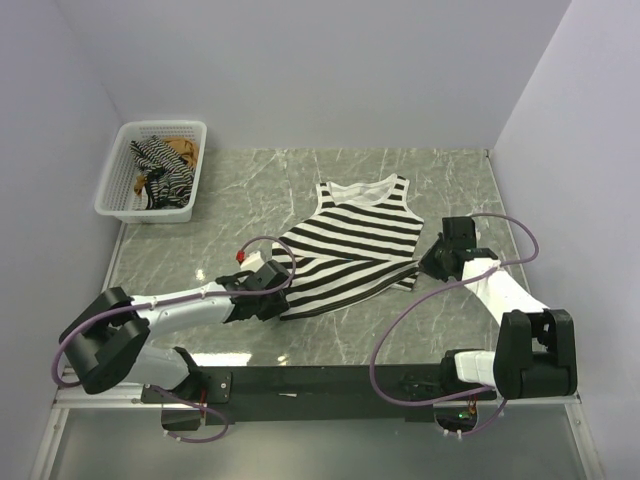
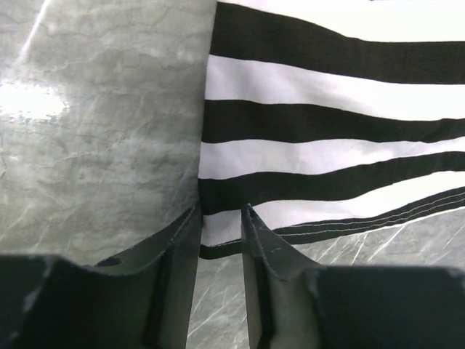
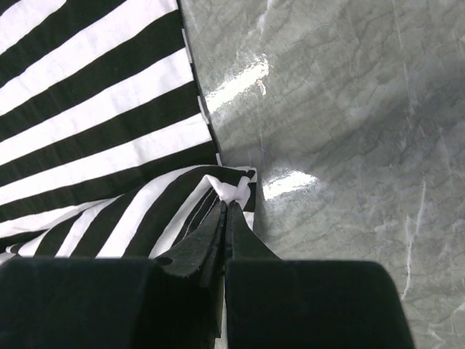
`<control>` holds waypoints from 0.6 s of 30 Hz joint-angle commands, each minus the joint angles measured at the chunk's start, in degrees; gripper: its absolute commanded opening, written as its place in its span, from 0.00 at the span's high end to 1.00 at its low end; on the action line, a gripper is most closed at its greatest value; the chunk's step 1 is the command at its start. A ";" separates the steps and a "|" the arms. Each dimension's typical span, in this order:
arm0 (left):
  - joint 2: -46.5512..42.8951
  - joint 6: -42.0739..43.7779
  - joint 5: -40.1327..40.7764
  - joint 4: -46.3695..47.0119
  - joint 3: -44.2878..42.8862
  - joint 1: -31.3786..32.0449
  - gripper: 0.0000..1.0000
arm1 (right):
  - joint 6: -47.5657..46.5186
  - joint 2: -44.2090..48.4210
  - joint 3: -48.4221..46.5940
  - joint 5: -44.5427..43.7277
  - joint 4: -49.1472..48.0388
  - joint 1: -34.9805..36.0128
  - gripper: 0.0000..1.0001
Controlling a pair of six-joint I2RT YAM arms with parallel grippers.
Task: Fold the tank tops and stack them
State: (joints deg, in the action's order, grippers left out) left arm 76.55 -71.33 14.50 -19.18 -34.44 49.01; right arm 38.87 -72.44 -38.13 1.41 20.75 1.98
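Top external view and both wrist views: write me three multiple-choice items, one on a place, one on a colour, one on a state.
1. The white mesh basket stands at: A the far left corner of the table; B its near right corner; C its middle.
2. The tank top spread on the table is: A plain tan-brown; B black-and-white striped; C plain red.
3. The right gripper has its fingers: A wide apart over bare marble; B shut on a corner of the tank top; C out of every view.

A: the top view shows it by the far left walls.
B: bold stripes show in all three views.
B: the right wrist view shows the fingers pinched together on a bunched corner of fabric.
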 commanded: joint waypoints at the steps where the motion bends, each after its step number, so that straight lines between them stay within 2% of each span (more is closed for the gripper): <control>1: 2.02 1.37 1.32 -3.06 -0.54 0.82 0.66 | -0.64 1.69 0.77 1.05 -1.85 -0.40 1.00; 5: 2.46 1.89 1.76 -4.46 -0.81 0.91 0.71 | -0.73 1.87 1.21 1.31 -2.03 -0.40 1.00; 8: 2.46 2.86 1.84 -4.64 -1.42 0.99 0.87 | -0.73 1.96 1.39 1.67 -2.29 -0.40 1.00; 9: 1.94 3.21 1.93 -5.25 -1.86 0.91 0.99 | -0.73 2.13 1.39 1.84 -2.21 -0.31 1.00; 13: -1.66 5.85 4.90 -8.41 -6.16 0.82 0.99 | -1.08 3.97 0.95 2.72 -1.24 -0.31 1.00; 18: -8.69 9.80 11.59 -16.49 -19.16 -0.50 0.99 | -1.17 10.72 -2.12 5.79 3.06 -0.40 1.00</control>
State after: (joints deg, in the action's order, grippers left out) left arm 73.84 -65.43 19.27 -31.27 -44.75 49.25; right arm 38.59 -67.13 -37.30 4.69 21.98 1.98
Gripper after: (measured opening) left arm 0.013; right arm 0.007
